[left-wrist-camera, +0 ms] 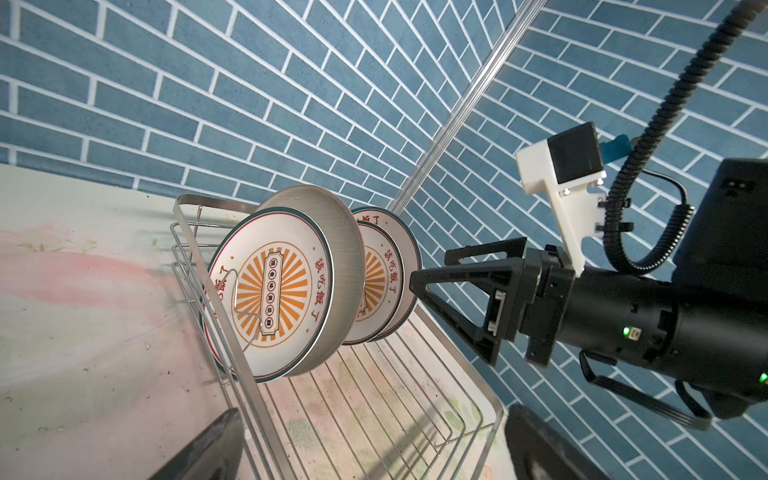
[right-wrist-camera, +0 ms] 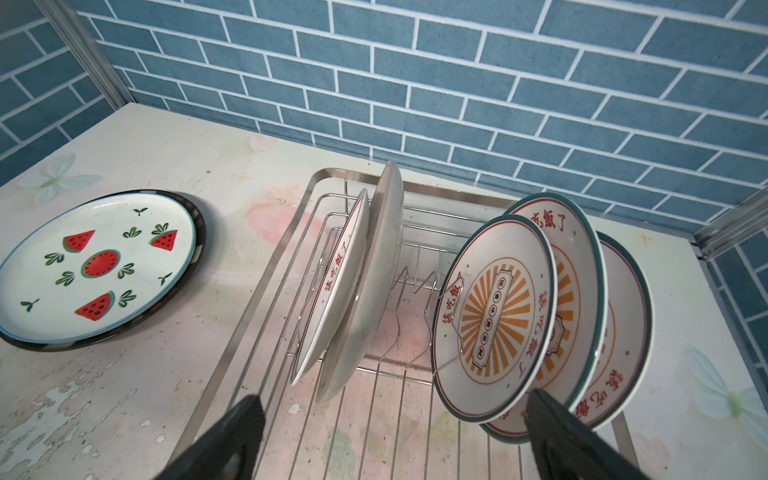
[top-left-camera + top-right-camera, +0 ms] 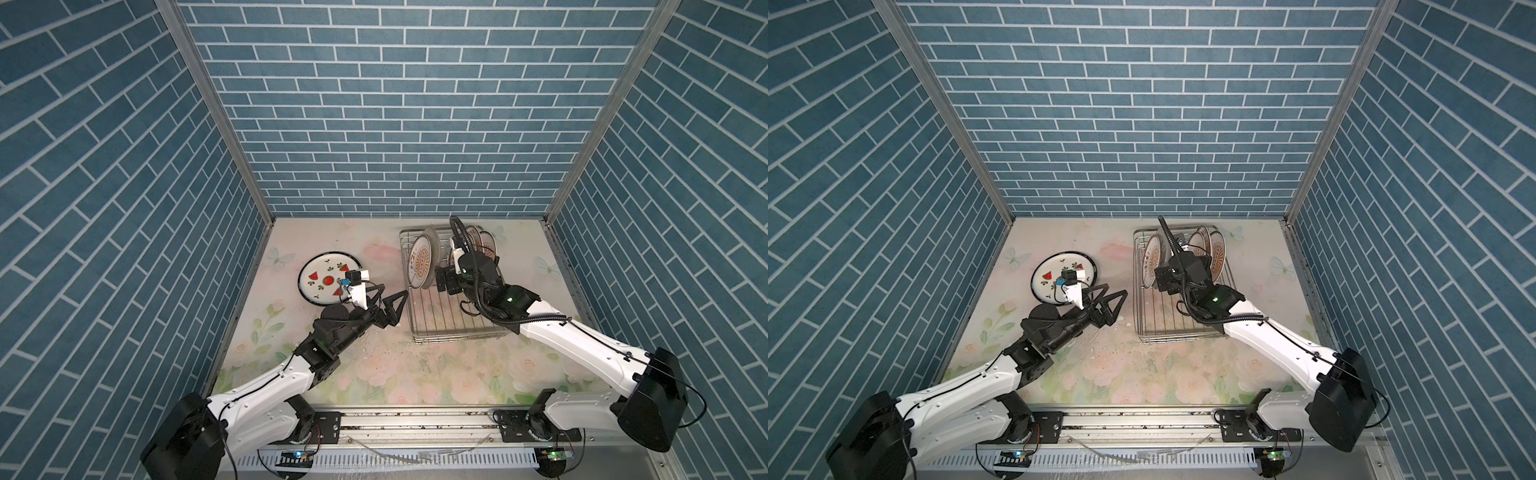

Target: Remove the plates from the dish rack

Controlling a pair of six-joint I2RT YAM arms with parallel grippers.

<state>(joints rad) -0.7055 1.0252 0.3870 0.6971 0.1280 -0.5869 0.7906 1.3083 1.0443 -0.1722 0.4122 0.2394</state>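
Mid-unload. Counted five plates (image 2: pixel 494 316) upright in dish rack (image 3: pixel 457 337), right of centre; noted watermelon plate (image 3: pixel 326 276) lying flat, centre left. Seen right gripper (image 2: pixel 392 397) spread wide, empty, above rack floor; left gripper (image 3: pixel 394 290) likewise released. Next: pinch nearest rim, lift straight out.

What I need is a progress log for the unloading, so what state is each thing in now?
dark-rimmed plate: flat on the table, unloaded.
watermelon plate: flat, stacked on the dark-rimmed plate.
racked plates: five, standing on edge, not yet unloaded.
dish rack: on the table, loaded.
left tool: open, empty, beside the dish rack.
right tool: open, empty, above the dish rack between plate groups.
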